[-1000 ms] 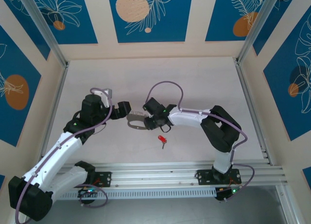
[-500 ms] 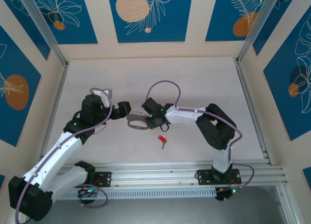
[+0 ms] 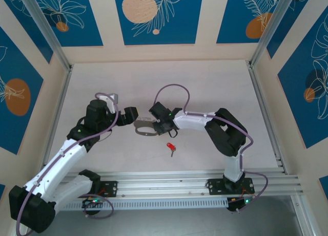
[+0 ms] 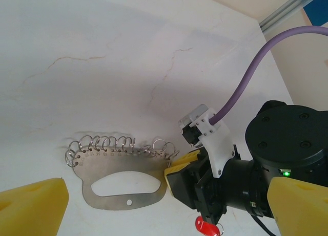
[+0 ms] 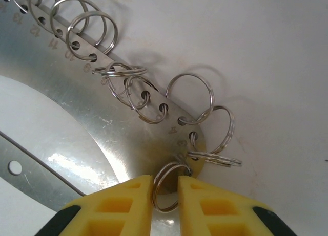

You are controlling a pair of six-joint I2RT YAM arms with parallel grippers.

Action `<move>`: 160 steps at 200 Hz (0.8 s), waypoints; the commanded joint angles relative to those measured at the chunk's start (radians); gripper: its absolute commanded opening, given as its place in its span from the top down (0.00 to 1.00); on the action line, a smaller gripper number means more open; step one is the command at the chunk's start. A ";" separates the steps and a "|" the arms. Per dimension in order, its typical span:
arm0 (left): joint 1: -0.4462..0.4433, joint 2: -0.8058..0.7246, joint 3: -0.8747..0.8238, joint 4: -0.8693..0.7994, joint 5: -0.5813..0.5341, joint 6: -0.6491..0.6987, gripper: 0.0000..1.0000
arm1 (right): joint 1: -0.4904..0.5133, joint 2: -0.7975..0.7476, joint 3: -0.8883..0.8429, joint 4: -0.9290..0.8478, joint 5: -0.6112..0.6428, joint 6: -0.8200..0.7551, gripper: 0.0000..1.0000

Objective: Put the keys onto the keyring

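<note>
Keyring (image 3: 145,129) lies flat on the desk (image 3: 215,82) between the two arms. We read its long axis as left to right, the right end tipped slightly toward the bases. It is a flat grey metal plate with an oval cutout. One straight edge is drilled with holes, digits stamped beside them, and carries a row of small silvery split rings (image 4: 105,144); this is the upper edge in the left wrist view. Right fingers (image 5: 123,205) are closing around the end ring (image 5: 166,187) at the plate's corner, one yellow pad on either side. Left fingers (image 4: 32,209) stand spread wide, above and beside the plate without touching it. Key (image 3: 169,146), with a red head and short silver blade, lies apart on the near side of the right wrist, blade pointing toward the bases. Seen from the left wrist, the right wrist body (image 4: 256,179) sits between plate and key, and a purple cable (image 3: 171,88) arcs above.
</note>
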 commanded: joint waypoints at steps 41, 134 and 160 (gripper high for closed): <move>-0.009 -0.007 -0.012 0.032 -0.012 -0.002 0.00 | -0.019 0.005 0.022 -0.020 0.017 -0.005 0.89; -0.009 -0.010 -0.008 0.028 -0.010 -0.002 0.00 | -0.051 -0.041 0.018 -0.031 -0.001 -0.019 1.00; -0.009 -0.011 -0.010 0.029 -0.008 -0.003 0.00 | -0.057 -0.057 0.003 -0.025 -0.021 -0.012 1.00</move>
